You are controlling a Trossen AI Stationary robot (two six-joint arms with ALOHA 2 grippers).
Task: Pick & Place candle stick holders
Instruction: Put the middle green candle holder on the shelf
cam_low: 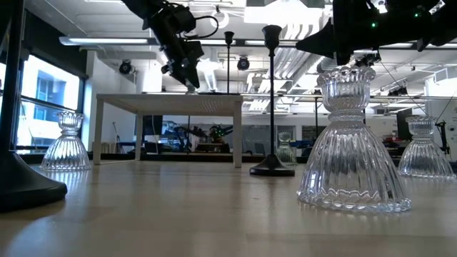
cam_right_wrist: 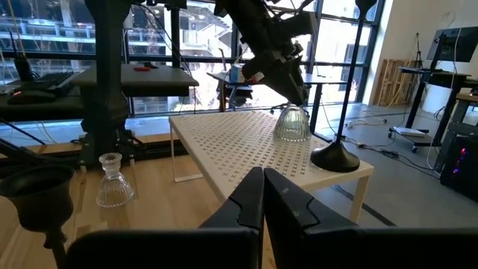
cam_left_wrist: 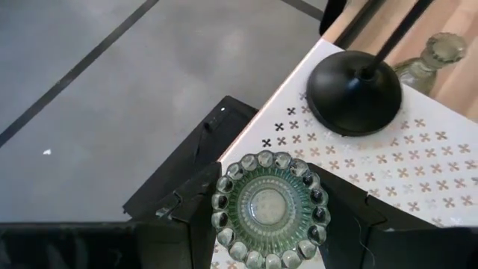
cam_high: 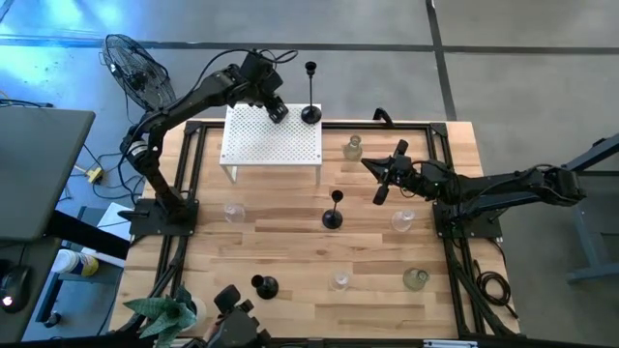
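Observation:
A pale-green glass candle stick holder (cam_left_wrist: 270, 209) stands upright on the white perforated little table (cam_high: 271, 145), near its far right corner. My left gripper (cam_high: 278, 111) is over it and shut on it. Beside it on the same table stands a black holder with a round base (cam_left_wrist: 355, 93) and a thin stem. My right gripper (cam_right_wrist: 263, 198) hangs shut and holding nothing over the wooden table, to the right of the white one. Another black holder (cam_high: 332, 217) stands on the wood close to it. My left gripper pinches the glass holder's upper part between its two fingers, which lie on opposite sides of the beaded rim (cam_left_wrist: 222, 217). The fingers slant down onto it from the table's far left. The holder is upright, and its base (cam_right_wrist: 291, 137) seems to rest on the white table.
Clear glass holders (cam_high: 232, 211) (cam_high: 353, 147) (cam_high: 402, 220) (cam_high: 338, 280) (cam_high: 416, 278) and a black one (cam_high: 264, 285) are scattered over the wooden table. A black fan (cam_high: 135, 72) stands off the far left corner. A plant (cam_high: 164, 314) sits at the near left edge.

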